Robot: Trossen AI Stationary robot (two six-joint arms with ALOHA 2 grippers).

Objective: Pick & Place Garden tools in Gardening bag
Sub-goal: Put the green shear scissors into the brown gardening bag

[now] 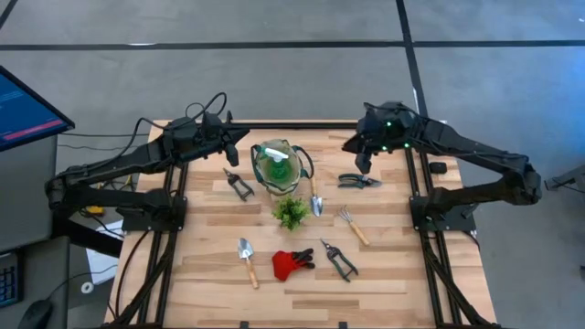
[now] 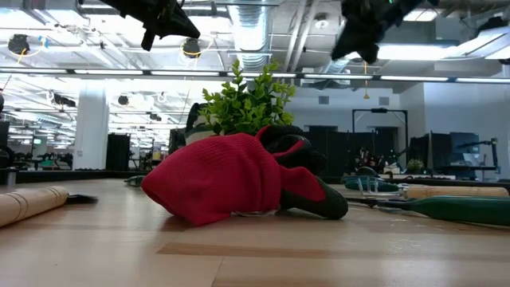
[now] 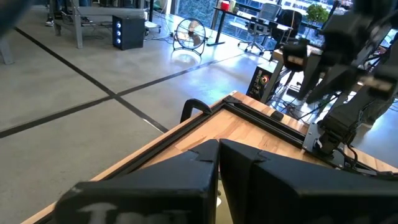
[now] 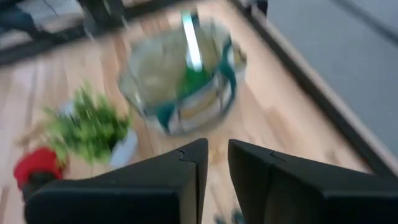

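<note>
The right gripper (image 1: 364,168) hangs in the air at the far right part of the light wooden table (image 1: 393,274), above a pair of dark pruning shears (image 1: 358,181) that lies flat on the boards. Its two dark fingers (image 4: 177,171) stand only a little apart, with a narrow gap between them, and nothing is held in the gap. In the right wrist view the fingers point toward the round beige fabric bag with dark green rim and loop handles (image 4: 180,81), which stands at the far middle of the table. Something green lies inside the bag.

Just near of the bag is the small leafy green plant (image 1: 291,212), and a metal trowel with wooden handle (image 1: 315,196) lies just to the right of both. A small rake with wooden handle (image 1: 353,226) lies farther right. Toward the near edge lie a second trowel (image 1: 248,258), the red gloves (image 1: 292,263) and another pair of shears (image 1: 339,260). A third pair of black-handled shears (image 1: 239,185) lies left of the bag.

The left gripper (image 1: 245,139) waits raised over the far left of the table, its fingers (image 3: 186,180) pressed together and empty.
</note>
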